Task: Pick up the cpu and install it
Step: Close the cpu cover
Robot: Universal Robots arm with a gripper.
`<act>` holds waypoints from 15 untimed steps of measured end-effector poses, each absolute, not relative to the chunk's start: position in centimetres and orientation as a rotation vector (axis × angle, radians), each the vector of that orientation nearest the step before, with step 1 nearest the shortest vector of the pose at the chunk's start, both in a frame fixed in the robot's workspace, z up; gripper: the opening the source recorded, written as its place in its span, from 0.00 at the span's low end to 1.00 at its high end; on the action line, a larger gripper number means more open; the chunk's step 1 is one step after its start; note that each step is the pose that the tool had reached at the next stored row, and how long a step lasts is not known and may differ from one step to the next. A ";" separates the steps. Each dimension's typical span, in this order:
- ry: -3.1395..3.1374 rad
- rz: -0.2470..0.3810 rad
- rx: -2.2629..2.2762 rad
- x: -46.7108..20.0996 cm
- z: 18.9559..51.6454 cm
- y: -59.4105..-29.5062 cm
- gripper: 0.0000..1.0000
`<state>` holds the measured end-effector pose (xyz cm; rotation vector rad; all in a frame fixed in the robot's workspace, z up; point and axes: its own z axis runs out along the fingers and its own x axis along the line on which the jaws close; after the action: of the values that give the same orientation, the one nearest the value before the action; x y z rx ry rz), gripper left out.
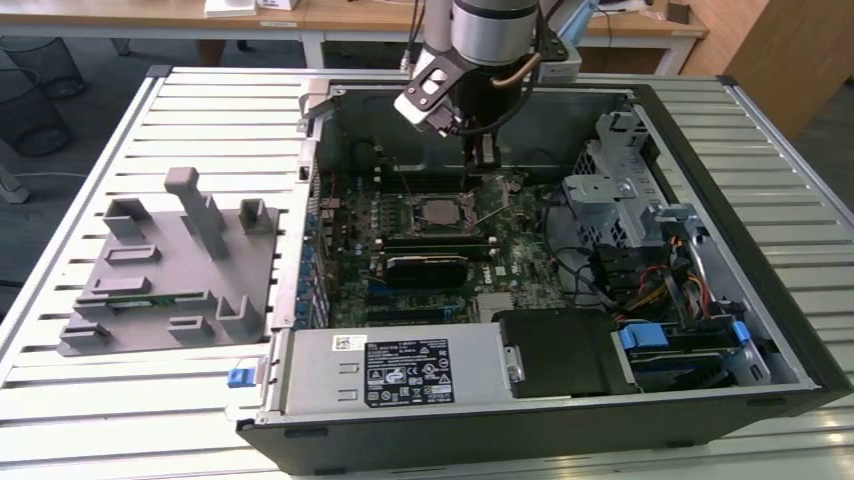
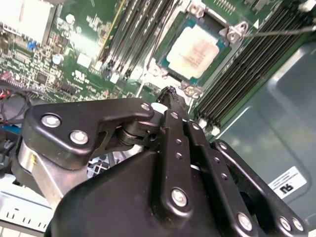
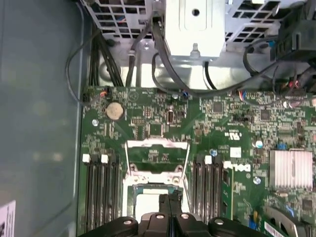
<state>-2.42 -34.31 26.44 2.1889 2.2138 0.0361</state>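
Mid-frame in the exterior view, small square silver-topped cpu (image 1: 441, 210) sits in its black-framed mobo socket (image 1: 415, 212), black metal gripper (image 1: 487, 158) above it, jaws pinched together, empty; any nudge could skew chip, bending pins.

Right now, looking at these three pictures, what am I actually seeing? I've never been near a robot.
The silver tube at the top of the exterior view is a robot arm, filmed by a camera standing off to one side. It reaches into an open computer case that lies on a slatted metal table. The other two pictures come from cameras riding on the arm's wrist, looking past its black hand. The hand's two fingers are closed together and hold nothing that I can see. Just beyond them the cpu, the pale square chip, lies in its socket on the green motherboard. On the exterior view's left, a grey holder rests on the table.
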 end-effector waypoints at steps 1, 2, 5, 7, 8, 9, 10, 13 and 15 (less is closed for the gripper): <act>2.214 0.036 2.189 -2.3 26.4 -34.2 0.11; 2.214 0.036 2.189 -2.1 26.4 -34.1 0.11; 2.215 0.034 2.190 -1.6 26.3 -34.0 0.11; 2.215 0.033 2.190 -1.3 26.3 -34.0 0.11; 2.215 0.033 2.190 -1.2 26.2 -33.9 0.11; 2.215 0.033 2.191 -1.0 26.2 -33.9 0.11; 2.216 0.033 2.191 -0.9 26.2 -33.9 0.11; 2.216 0.031 2.191 -0.6 26.1 -33.8 0.11; 2.216 0.031 2.191 -0.4 26.0 -33.8 0.11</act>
<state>-0.36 -33.75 26.02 2.1914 2.2163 0.0310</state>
